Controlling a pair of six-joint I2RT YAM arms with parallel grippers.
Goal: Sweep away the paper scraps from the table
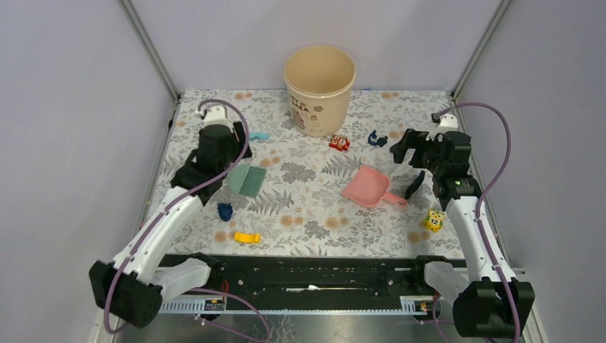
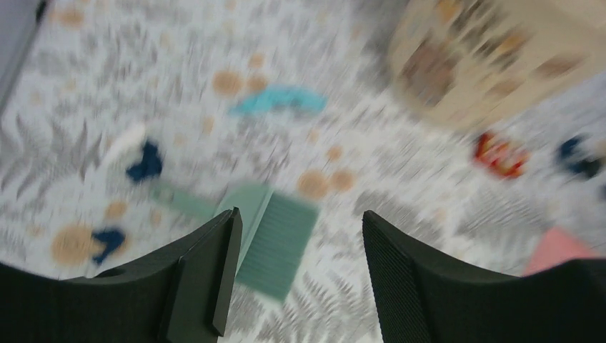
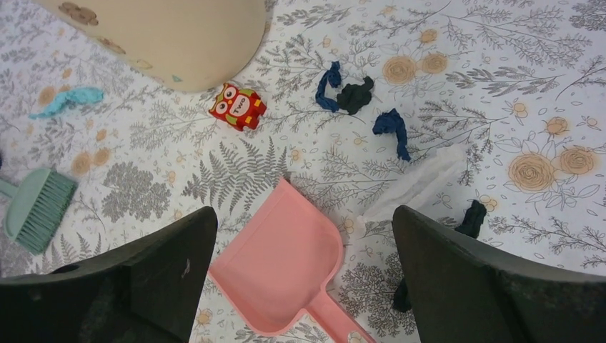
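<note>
Paper scraps (image 1: 226, 211), top view: scattered on both sides of surface (image 1: 307, 214). Left wrist: left hand (image 2: 300, 218) released over brush (image 2: 279, 239), view blurry. Right wrist: right hand (image 3: 304, 211) released above dustpan (image 3: 279, 271), scraps beside it. Risk: shallow grasp, dustpan slips and knocks scraps wider.

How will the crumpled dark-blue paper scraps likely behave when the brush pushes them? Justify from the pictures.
The paper scraps look tiny and crumpled, so they are probably very light and may tumble or scatter rather than slide. Their twisted shapes suggest soft, floppy paper that would squash under the brush. On the cloth-covered table they might snag slightly.
</note>
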